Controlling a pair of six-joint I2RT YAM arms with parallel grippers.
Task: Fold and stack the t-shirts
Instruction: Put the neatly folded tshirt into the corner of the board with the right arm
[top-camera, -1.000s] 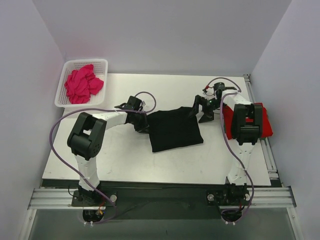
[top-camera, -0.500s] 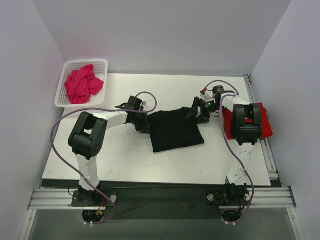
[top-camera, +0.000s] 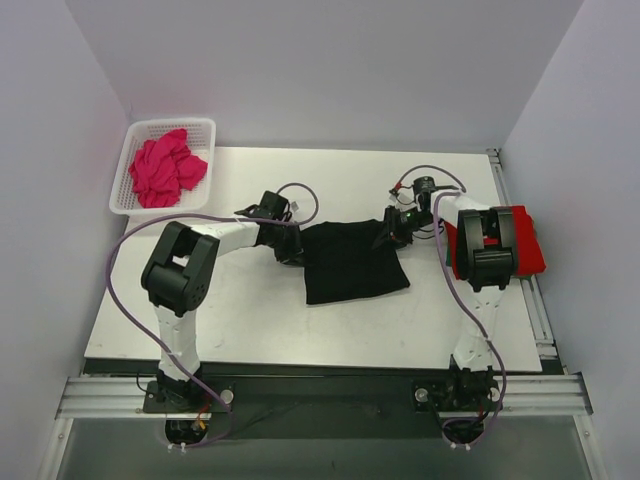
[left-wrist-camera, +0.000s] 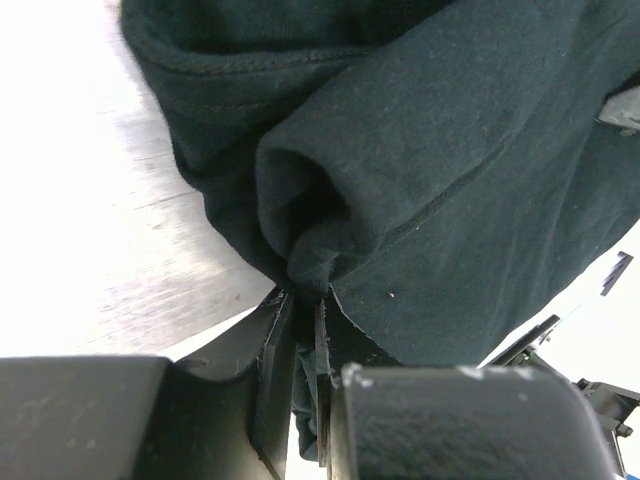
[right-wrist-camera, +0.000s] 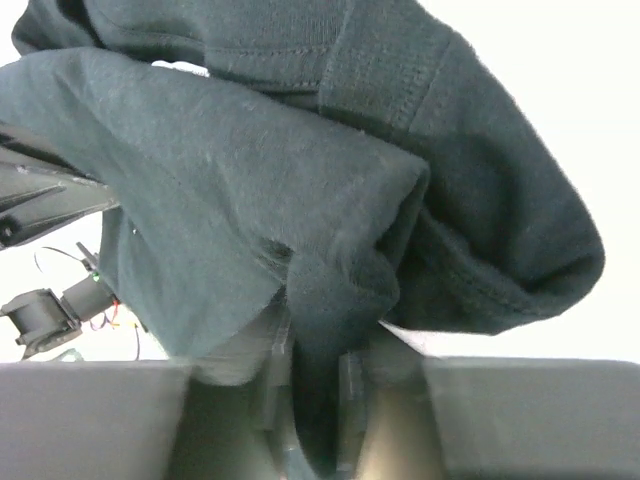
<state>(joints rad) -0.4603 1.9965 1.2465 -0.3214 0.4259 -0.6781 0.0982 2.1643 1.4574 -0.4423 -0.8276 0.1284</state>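
Left hand nearly closed, fingers pinching a bunched fold of the black t-shirt. In the left wrist view the cloth is wedged in the narrow gap between the two fingers and spreads out just ahead of them.

Right hand also nearly closed on the same shirt. In the right wrist view a wad of black cloth is clamped between its fingers, with a hemmed edge drooping in front of them.

The black t-shirt lies between the two hands. The left hand has its left edge near the far corner, the right hand its far right corner. The rest lies flat on the tabletop, on the near side of both hands, roughly square in outline. The far edge looks bunched where each hand grips it.

The red t-shirt is outboard of the right hand, partly hidden behind the right arm at the right edge of the tabletop, apart from the black one.

The magenta-pink t-shirt is crumpled inside the white mesh basket, far-left of the left hand, well apart from it.
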